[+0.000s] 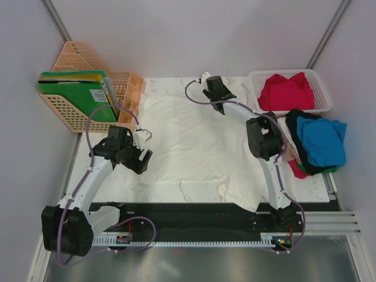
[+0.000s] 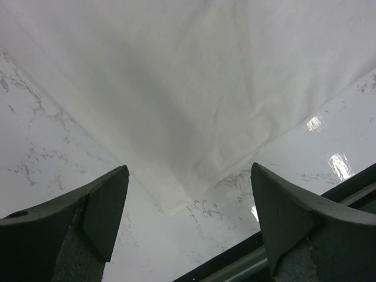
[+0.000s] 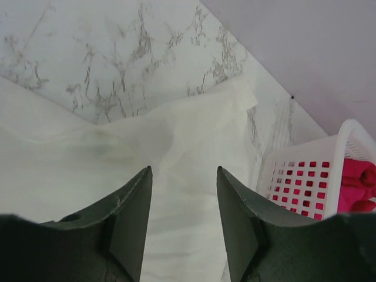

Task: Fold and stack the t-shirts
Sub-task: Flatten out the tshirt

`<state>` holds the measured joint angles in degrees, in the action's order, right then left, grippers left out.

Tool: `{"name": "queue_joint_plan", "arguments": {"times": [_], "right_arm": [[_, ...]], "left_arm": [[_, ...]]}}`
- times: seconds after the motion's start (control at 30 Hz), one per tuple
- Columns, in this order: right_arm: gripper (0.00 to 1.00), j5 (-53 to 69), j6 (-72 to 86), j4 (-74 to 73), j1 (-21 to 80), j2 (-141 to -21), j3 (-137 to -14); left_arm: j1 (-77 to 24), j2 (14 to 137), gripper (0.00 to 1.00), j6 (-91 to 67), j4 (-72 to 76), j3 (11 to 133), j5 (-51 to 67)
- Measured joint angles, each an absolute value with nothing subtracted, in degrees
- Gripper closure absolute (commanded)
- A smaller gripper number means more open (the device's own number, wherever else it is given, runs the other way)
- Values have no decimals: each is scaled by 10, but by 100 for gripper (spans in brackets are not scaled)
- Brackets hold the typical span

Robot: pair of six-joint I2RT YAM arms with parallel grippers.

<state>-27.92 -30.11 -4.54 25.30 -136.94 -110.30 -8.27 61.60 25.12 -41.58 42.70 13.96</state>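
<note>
my left claw (image 2: 188, 176) hangs wide open above a near corner of the white t-shirt (image 1: 188, 147), which lies spread flat on the marble desk (image 1: 158, 191). my right claw (image 3: 184, 179) is half open over the shirt's far edge, gripping nothing. the red t-shirt (image 1: 286, 91) lies in the white basket (image 1: 320, 88).

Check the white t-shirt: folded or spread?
Spread. The white t-shirt lies flat across most of the table, a sleeve out at each side, no fold visible.
</note>
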Motion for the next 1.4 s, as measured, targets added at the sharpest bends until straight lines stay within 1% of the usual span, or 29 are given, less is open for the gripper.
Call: {"name": "queue_joint_plan", "arguments": {"times": [0.03, 0.07, 0.13, 0.4, 0.6, 1.27, 1.4], "right_arm": [[44, -273, -294, -58, 249, -1360, -1093], [47, -267, -287, -72, 244, -1354, -1090], [49, -258, -277, -87, 237, -1350, -1090], [51, -233, -258, -130, 220, -1351, -1114], [53, -224, -255, -130, 219, -1368, -1149], [55, -205, -252, -134, 219, -1410, -1154], [55, -198, -252, -119, 220, -1409, -1135]], "left_arm": [[-83, 616, 9, 251, -416, 427, 140], [-83, 616, 9, 251, -416, 427, 140], [-83, 617, 9, 251, -416, 427, 140], [-83, 617, 9, 251, -416, 427, 138], [-83, 622, 9, 251, -416, 427, 136], [-83, 649, 9, 251, -415, 427, 126], [-83, 651, 9, 251, -415, 427, 121]]}}
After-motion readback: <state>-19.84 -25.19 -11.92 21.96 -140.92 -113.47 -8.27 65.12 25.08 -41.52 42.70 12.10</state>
